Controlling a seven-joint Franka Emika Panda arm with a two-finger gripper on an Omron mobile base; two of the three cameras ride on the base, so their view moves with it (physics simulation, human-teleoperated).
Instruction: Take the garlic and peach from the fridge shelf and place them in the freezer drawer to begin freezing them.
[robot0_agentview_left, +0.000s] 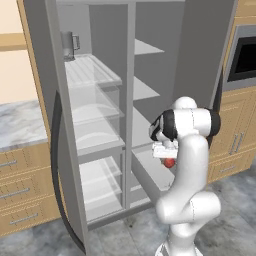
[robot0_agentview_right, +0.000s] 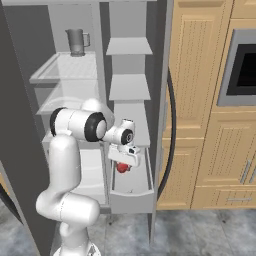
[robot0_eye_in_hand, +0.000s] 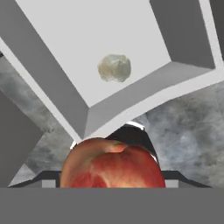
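Nearest to the hand camera, the peach (robot0_eye_in_hand: 113, 162) sits between the fingers of the gripper (robot0_agentview_right: 123, 167), which pinch it from both sides; its skin is red-orange with paler streaks and a small dent on top. Below it the garlic (robot0_eye_in_hand: 114, 68), a lumpy off-white bulb, lies on the floor of the open freezer drawer (robot0_agentview_right: 148, 186), near its front end.

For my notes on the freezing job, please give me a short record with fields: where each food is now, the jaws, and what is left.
garlic: lying on the floor of the freezer drawer
peach: between the jaws of the gripper, above the open drawer
jaws: wide, around the peach
pitcher: upright on the upper fridge shelf
left to do: release the peach into the drawer
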